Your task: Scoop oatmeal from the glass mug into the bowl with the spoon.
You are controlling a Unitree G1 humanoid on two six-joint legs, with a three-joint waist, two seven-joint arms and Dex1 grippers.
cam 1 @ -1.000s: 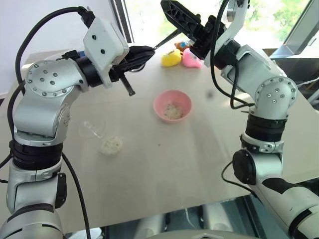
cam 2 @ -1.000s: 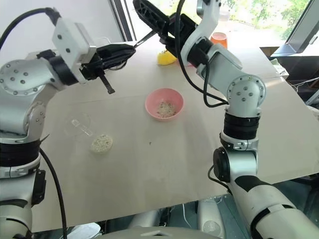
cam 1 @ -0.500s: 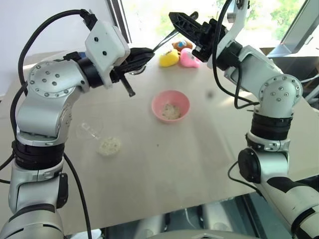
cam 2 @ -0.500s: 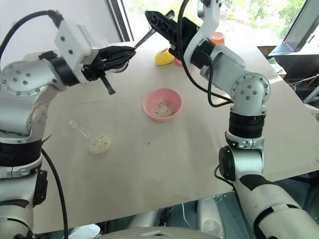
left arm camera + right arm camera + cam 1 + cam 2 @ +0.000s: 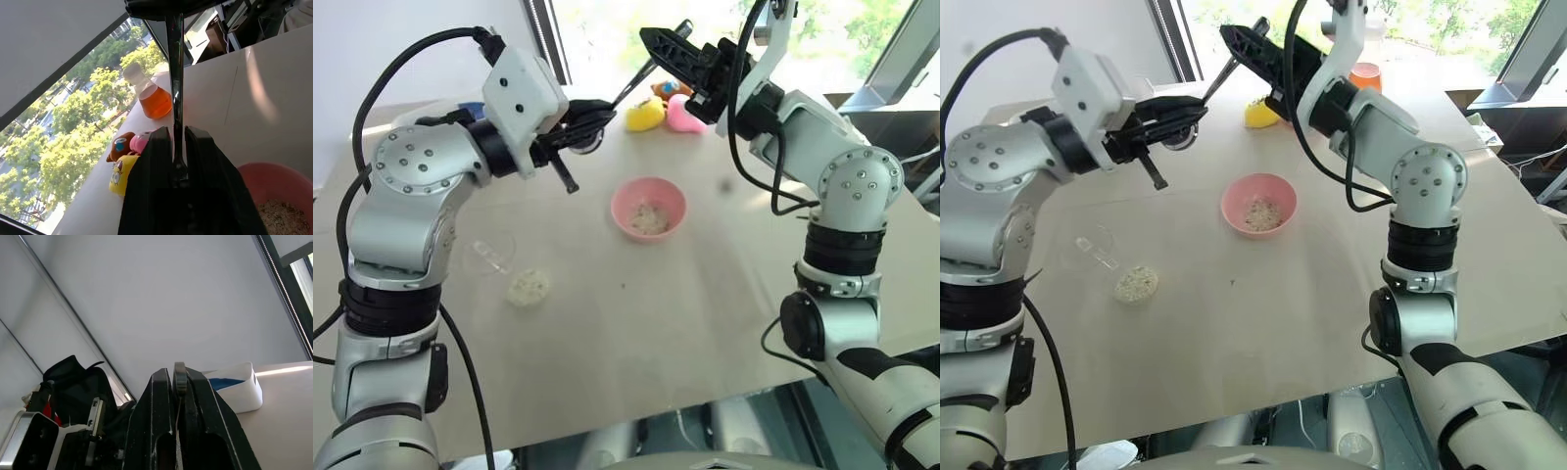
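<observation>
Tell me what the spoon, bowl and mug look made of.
Spoon: metal, likely polished steel, given its slim mirror-like handle. Bowl: probably plastic, with an even matte pink surface and no gloss. Mug: clear glass or possibly clear plastic; the table shows through it.

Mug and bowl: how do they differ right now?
The bowl is opaque pink; the mug is clear glass. The bowl holds oatmeal; the mug holds some too, lying in its bottom. The bowl sits mid-table, the mug nearer the robot's left. Both rest on the table, and neither is held.
</observation>
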